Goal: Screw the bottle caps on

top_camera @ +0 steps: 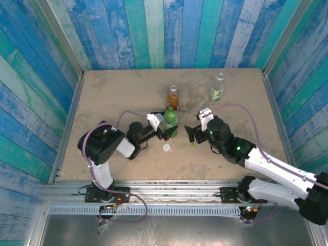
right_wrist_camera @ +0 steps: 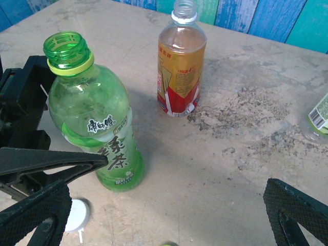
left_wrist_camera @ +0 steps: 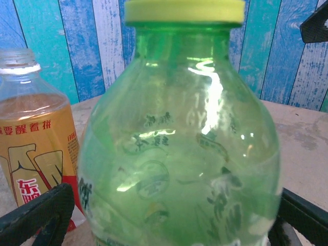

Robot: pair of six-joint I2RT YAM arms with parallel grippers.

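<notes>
1. White cap [top_camera: 167, 147] lies flat on tabletop [top_camera: 113, 92], closest to the arm bases, just in front of green bottle [top_camera: 170, 118].
2. Yellow-green cap [top_camera: 192, 144] sits on tabletop to the R of it, just beside R gripper's fingertip. It's partly hidden.
3. R gripper [top_camera: 192, 134]: jaws wide apart, empty, facing green bottle from the R.
4. L gripper [top_camera: 168, 131]: jaws apart w/ green bottle's middle btwn the fingers. Can't tell if pads touch it.
5. Green bottle stands upright, mouth open, yellow-green collar ring under the threads.
6. Amber bottle [top_camera: 173, 97] w/ red label stands upright just behind green one, mouth open too.
7. Clear bottle [top_camera: 218, 87] w/ green label is farthest, back R, upright, well apart from the others. Its top is too small to tell if capped.
</notes>
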